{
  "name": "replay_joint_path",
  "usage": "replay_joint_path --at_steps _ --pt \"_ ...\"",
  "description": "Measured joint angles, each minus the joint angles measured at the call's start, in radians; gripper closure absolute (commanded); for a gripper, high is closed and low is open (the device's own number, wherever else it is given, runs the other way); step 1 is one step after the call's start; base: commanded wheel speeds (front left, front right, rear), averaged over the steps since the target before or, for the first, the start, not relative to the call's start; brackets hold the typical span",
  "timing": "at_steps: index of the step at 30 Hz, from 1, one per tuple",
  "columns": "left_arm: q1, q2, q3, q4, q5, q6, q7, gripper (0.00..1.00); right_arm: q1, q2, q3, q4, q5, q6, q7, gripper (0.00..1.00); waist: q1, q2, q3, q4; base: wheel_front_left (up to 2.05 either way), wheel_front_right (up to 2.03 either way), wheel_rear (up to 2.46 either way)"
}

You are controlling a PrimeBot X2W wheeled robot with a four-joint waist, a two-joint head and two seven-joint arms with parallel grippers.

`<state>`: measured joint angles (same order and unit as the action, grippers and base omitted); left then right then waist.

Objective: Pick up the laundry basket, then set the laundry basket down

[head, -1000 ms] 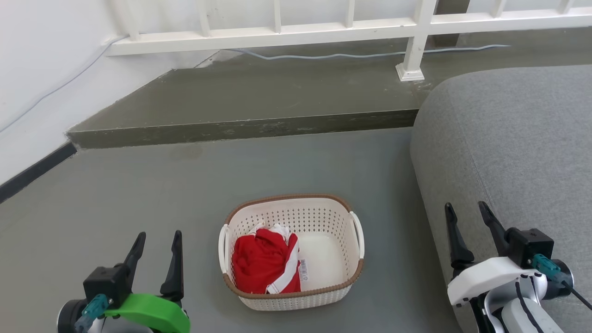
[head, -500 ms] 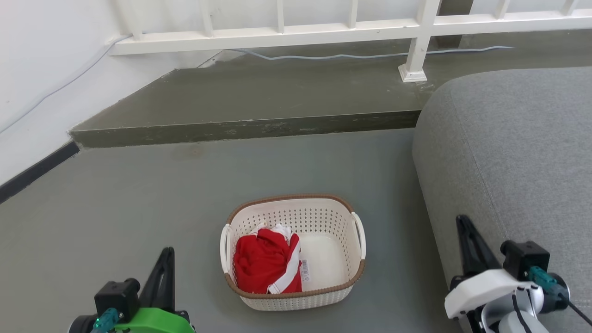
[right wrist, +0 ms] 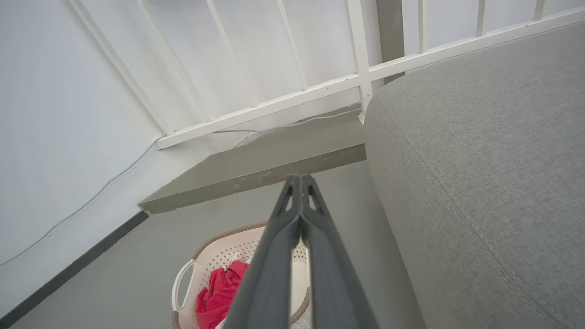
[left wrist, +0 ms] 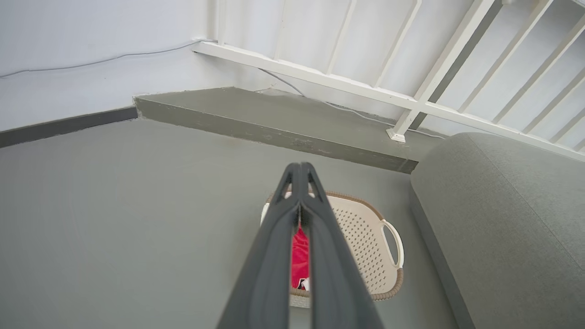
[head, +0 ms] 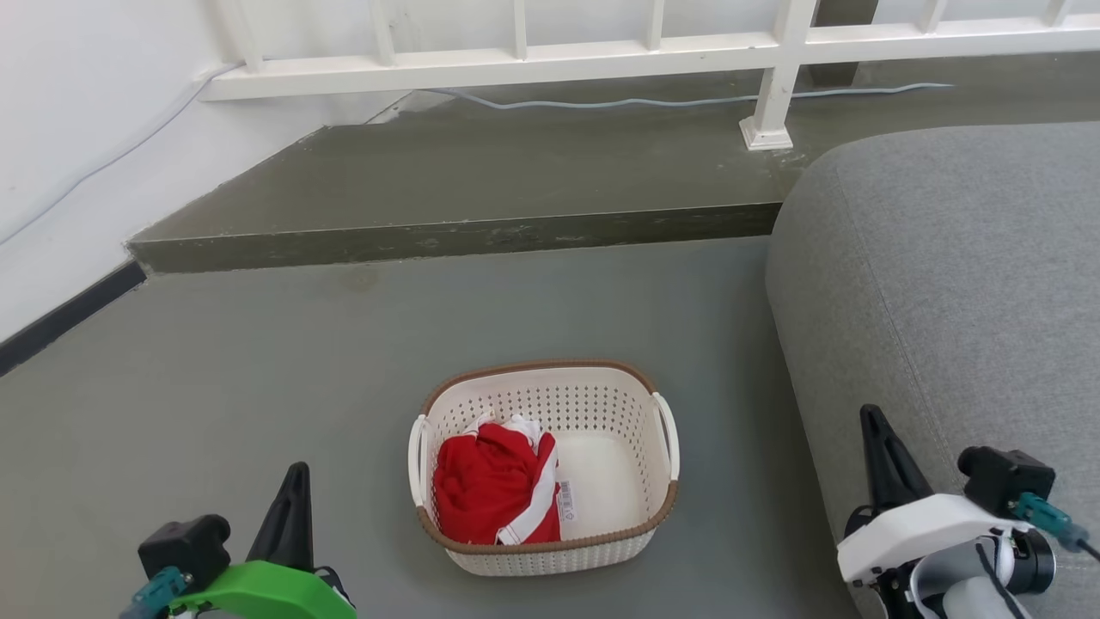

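While fingers (left wrist: 269,256) meet, laundry basket (head: 550,404) rests on floor (head: 258,361)

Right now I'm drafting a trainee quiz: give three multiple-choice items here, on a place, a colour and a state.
1. Where is the laundry basket? A on a table; B on the floor; C lifted in the air.
2. What colour is most of the cloth inside? A red; B blue; C black.
3. How are the fingers of the left gripper? A spread wide; B clamped on a handle; C pressed together.
Answers: B, it rests on the floor; A, red with white trim; C, the left wrist view shows them touching.
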<state>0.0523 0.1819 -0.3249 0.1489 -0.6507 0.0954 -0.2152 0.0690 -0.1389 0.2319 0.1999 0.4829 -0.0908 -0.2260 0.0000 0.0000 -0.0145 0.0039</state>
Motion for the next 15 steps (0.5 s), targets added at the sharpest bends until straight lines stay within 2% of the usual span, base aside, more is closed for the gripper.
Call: replay_joint_path --at_steps 15 --pt "-0.001 -0.018 0.063 0.007 -0.165 -0.035 0.053 1.0 -0.005 0.016 -0.06 0.001 0.207 0.03 0.056 1.0 0.0 0.0 0.004 0.0 0.0 0.0 0.0"
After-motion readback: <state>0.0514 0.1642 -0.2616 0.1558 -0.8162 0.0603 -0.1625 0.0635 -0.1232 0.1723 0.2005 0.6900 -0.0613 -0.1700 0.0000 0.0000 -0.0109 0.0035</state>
